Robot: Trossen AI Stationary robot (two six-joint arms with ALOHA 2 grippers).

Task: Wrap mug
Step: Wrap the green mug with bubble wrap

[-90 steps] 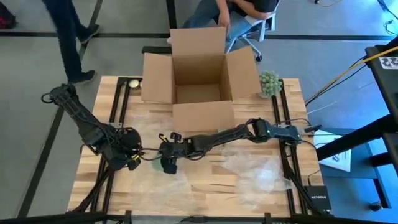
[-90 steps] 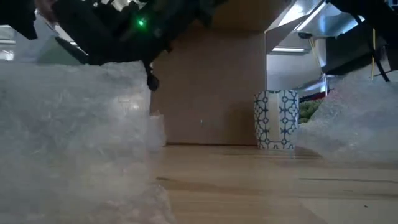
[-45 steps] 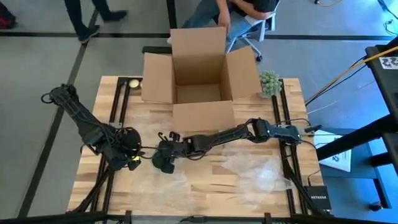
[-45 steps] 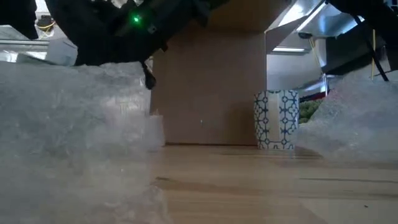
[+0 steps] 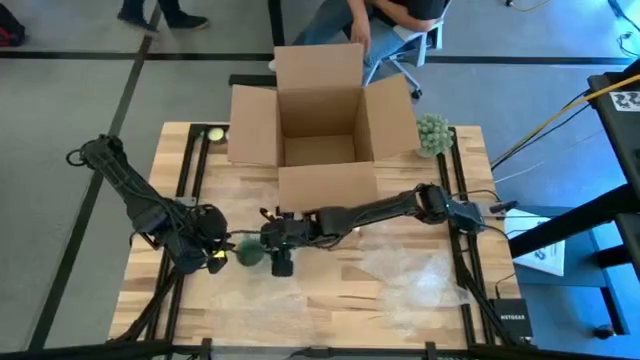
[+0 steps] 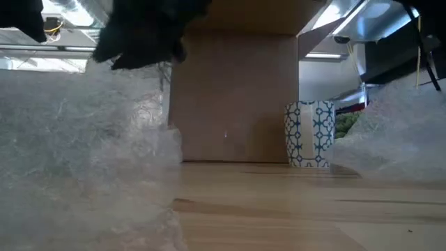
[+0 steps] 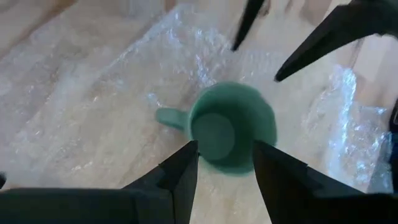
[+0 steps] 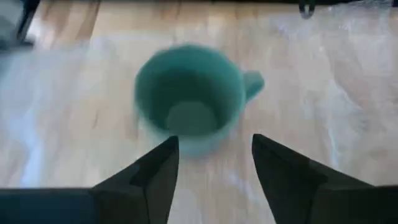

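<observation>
Green mug (image 5: 246,253) upright on the bubble wrap (image 7: 124,106) over the table's (image 5: 330,300) left half, between both grippers. Left gripper (image 5: 213,256) just left of the mug, fingers (image 7: 180,171) parted less wide than the mug, holding nothing. Right gripper (image 5: 281,262) just right of it, fingers (image 8: 155,168) likewise spread, empty. Open cardboard box (image 5: 320,125) at the far edge; patterned cup (image 6: 309,134) near its front.

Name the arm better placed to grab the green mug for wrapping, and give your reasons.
Probably the left. The left gripper is open with the green mug just ahead between its fingers. The right gripper, also open, faces the mug too, but that arm is stretched across the table.
</observation>
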